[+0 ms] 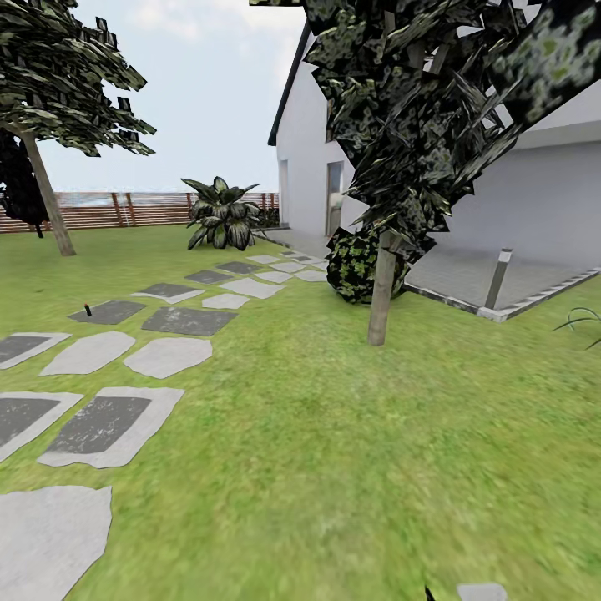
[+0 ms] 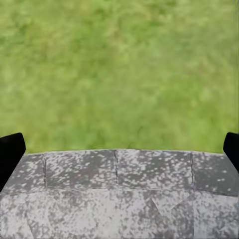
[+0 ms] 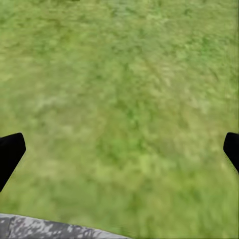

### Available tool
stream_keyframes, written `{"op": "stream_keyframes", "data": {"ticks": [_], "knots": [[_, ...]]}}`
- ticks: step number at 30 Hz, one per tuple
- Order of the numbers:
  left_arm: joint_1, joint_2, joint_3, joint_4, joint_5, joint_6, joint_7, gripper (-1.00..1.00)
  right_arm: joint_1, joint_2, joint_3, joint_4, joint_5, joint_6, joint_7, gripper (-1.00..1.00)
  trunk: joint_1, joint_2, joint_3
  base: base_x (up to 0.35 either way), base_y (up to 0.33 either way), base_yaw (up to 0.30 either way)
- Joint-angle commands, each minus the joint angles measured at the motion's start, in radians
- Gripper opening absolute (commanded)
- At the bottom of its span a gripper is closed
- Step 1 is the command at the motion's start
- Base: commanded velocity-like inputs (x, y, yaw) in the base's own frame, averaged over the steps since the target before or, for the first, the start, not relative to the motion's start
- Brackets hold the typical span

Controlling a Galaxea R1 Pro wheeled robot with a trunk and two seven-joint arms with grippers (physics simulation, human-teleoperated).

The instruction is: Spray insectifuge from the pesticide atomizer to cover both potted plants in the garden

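I am in the garden, looking over the green lawn (image 1: 334, 434). The potted plants are out of view. A tiny dark upright thing (image 1: 88, 310) stands on a dark stepping stone; it is too small to tell whether it is the pesticide atomizer. My left gripper (image 2: 119, 149) is open and empty, its black fingertips (image 2: 10, 152) far apart, above the edge of grey mottled paving (image 2: 119, 199) where it meets the grass. My right gripper (image 3: 119, 149) is open and empty over grass, with a thin strip of the same paving (image 3: 45, 229) at the frame's edge.
A path of grey stepping stones (image 1: 167, 355) runs from the near left towards a white house (image 1: 534, 200). A thin-trunked tree (image 1: 381, 292) with a round bush (image 1: 359, 265) stands ahead on the right. A large broad-leaved plant (image 1: 221, 214) and another tree (image 1: 50, 200) stand by the slat fence (image 1: 125, 209).
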Motion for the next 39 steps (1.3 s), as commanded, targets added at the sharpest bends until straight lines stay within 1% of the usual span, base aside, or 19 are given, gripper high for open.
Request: {"op": "stream_keyframes", "data": {"ticks": [1,3,5,8,9,10,11,12,17,39], "knots": [[0.001,0.001,0.000,0.001,0.000,-0.011,0.000,1.00,-0.003,0.002,0.001,0.002,0.001,-0.004,0.001,1.00,0.000,-0.001,-0.001,0.000,0.000,0.000],[0.005,0.002,0.000,0.004,0.000,-0.045,0.000,1.00,-0.005,0.005,0.003,0.004,0.002,-0.003,0.001,1.00,0.000,-0.001,-0.001,0.000,0.000,0.000],[0.007,0.002,0.000,0.009,0.000,-0.065,0.000,1.00,-0.005,0.007,0.004,0.005,0.002,-0.003,0.001,1.00,0.000,-0.001,-0.001,0.000,0.000,0.000],[0.008,0.003,0.000,0.015,0.006,-0.082,0.000,1.00,-0.006,0.009,0.005,0.006,0.001,-0.004,0.002,1.00,0.011,-0.022,-0.010,0.000,0.000,0.000],[0.008,0.003,0.001,0.017,0.041,-0.088,0.000,1.00,-0.006,0.010,0.005,0.006,0.001,-0.004,0.002,1.00,0.015,-0.029,-0.014,0.000,0.000,0.000],[0.008,0.003,0.001,0.017,0.057,-0.089,0.000,1.00,-0.006,0.010,0.005,0.006,0.001,-0.004,0.003,1.00,0.019,-0.036,-0.017,0.000,0.000,0.000],[0.008,0.003,0.001,0.019,0.088,-0.091,-0.001,1.00,-0.006,0.010,0.005,0.006,0.001,-0.003,0.003,1.00,0.023,-0.043,-0.020,0.000,0.000,0.000],[0.008,0.003,0.000,0.019,0.091,-0.092,-0.002,1.00,-0.006,0.011,0.005,0.006,0.001,-0.003,0.003,1.00,0.027,-0.050,-0.023,0.000,0.000,0.000],[0.008,0.003,0.000,0.021,0.096,-0.092,0.000,1.00,-0.006,0.013,0.005,0.007,0.001,-0.003,0.003,1.00,0.046,-0.085,-0.042,0.000,0.000,0.000],[0.007,0.003,0.000,0.028,0.097,-0.092,0.000,1.00,-0.006,0.014,0.005,0.008,0.001,-0.003,0.003,1.00,0.130,-0.239,-0.145,0.000,0.000,0.000]]}}
